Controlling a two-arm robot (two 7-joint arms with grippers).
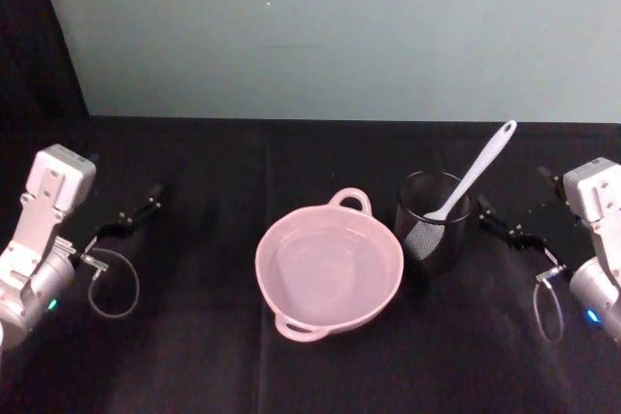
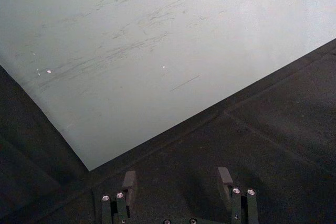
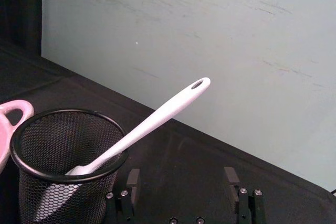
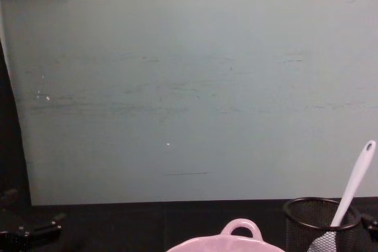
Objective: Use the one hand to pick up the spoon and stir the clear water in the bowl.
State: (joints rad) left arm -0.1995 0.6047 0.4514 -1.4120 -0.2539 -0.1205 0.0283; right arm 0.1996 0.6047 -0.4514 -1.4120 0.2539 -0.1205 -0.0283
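The pale pink bowl (image 1: 289, 330) holds clear water at the table's centre; its loop handle (image 4: 239, 223) shows in the chest view and its edge (image 3: 21, 104) in the right wrist view. The white spoon (image 1: 475, 174) (image 3: 157, 119) (image 4: 352, 184) stands scoop-down in a black mesh cup (image 1: 434, 230) just right of the bowl, its handle leaning up and away to the right. My right gripper (image 1: 505, 225) (image 3: 181, 179) is open, low over the table, a short way right of the cup. At the far left hovers my left gripper (image 1: 136, 212) (image 2: 177, 182), open and holding nothing.
A black cloth covers the table (image 1: 194, 356). A pale green wall panel (image 1: 330, 26) stands along the back edge. The mesh cup (image 3: 63, 156) rises close to the left of the right fingers. Loose cable loops hang by each wrist (image 1: 114, 283).
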